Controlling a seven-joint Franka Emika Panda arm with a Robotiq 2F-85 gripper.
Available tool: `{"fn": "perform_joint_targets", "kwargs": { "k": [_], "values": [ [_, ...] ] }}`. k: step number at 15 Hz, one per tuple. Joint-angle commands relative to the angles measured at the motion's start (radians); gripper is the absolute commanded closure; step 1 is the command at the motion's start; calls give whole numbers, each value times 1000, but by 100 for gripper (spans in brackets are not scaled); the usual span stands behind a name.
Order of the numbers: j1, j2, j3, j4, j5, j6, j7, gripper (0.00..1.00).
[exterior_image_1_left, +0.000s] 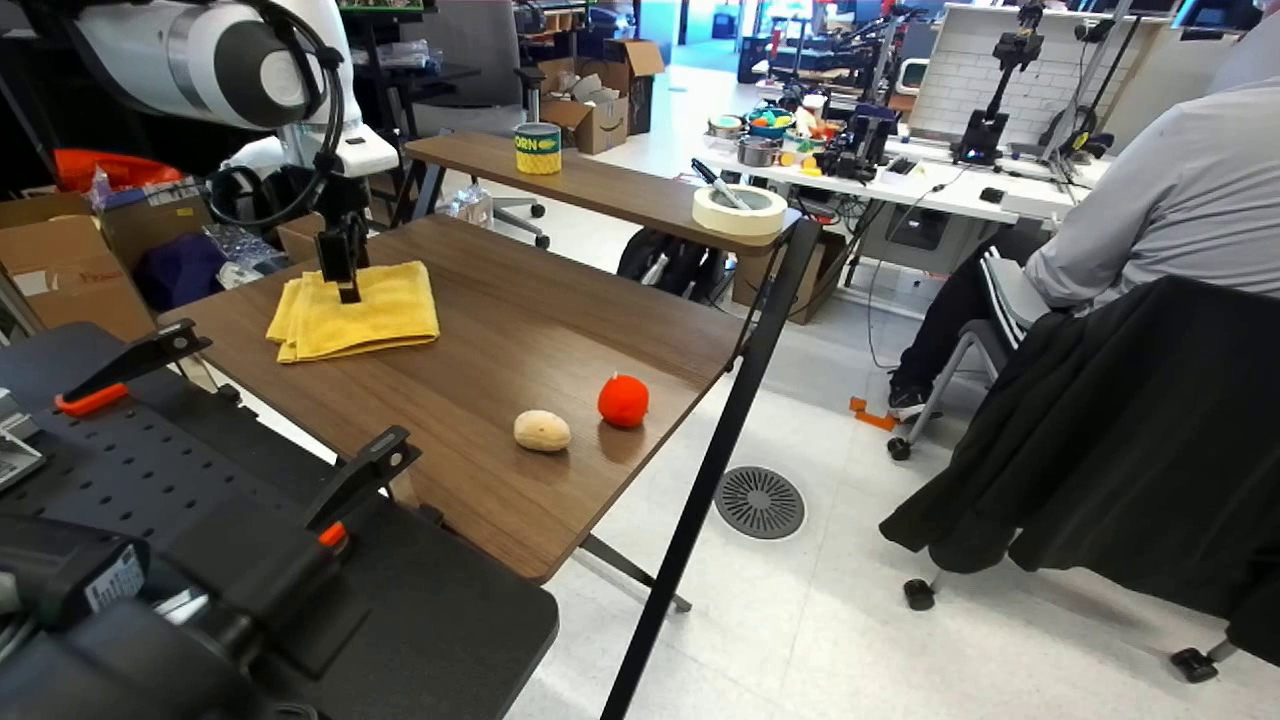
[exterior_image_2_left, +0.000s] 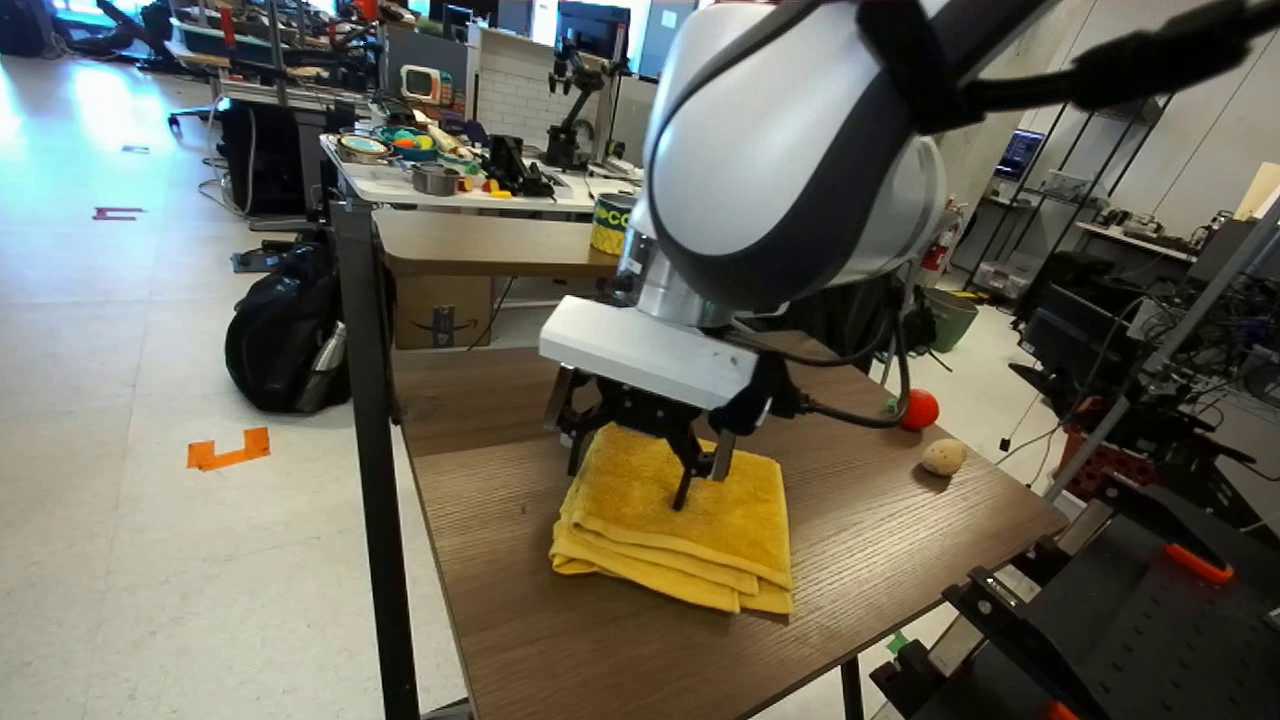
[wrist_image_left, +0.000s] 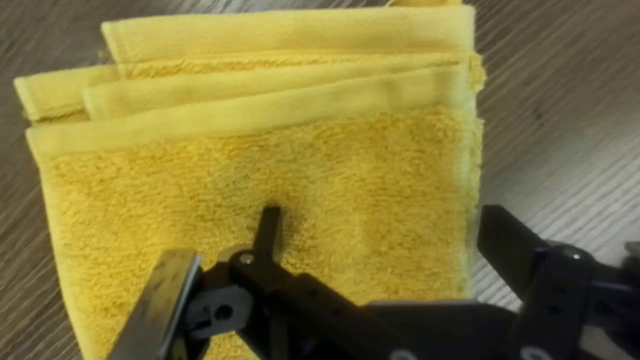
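Note:
A folded yellow towel (exterior_image_1_left: 395, 325) lies on the brown wooden table; it also shows in an exterior view (exterior_image_2_left: 690, 550) and fills much of the wrist view (wrist_image_left: 310, 170). My gripper (wrist_image_left: 382, 209) is open with nothing between its fingers. In the wrist view one fingertip is over the towel, and the other is beside the towel's right edge. In both exterior views the gripper (exterior_image_1_left: 345, 285) (exterior_image_2_left: 627, 487) is low over the towel, pointing down. One fingertip appears to be at the towel's surface; whether it touches is hard to tell.
A red ball (exterior_image_1_left: 623, 402) and a potato-like item (exterior_image_1_left: 542, 431) sit at the table's (exterior_image_1_left: 500, 330) far end. A raised shelf (exterior_image_1_left: 620, 195) holds a corn can (exterior_image_1_left: 538, 149) and a tape roll (exterior_image_1_left: 738, 218) with a marker (exterior_image_1_left: 712, 178). A black clamped platform (exterior_image_1_left: 400, 620) adjoins the table.

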Motion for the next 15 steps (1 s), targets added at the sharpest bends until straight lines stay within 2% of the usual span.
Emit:
{"fn": "perform_joint_targets", "kwargs": {
  "k": [1, 4, 6, 8, 12, 15],
  "values": [
    [24, 140, -16, 201, -3, -131, 102, 0],
    [14, 199, -9, 300, -6, -191, 165, 0],
    [11, 177, 13, 298, -6, -185, 165, 0],
    [-15, 87, 13, 168, -14, -114, 116, 0],
    [-8, -79, -1, -41, -24, 51, 85, 0],
    [19, -158, -43, -143, -52, 73, 116, 0]
  ]
}}
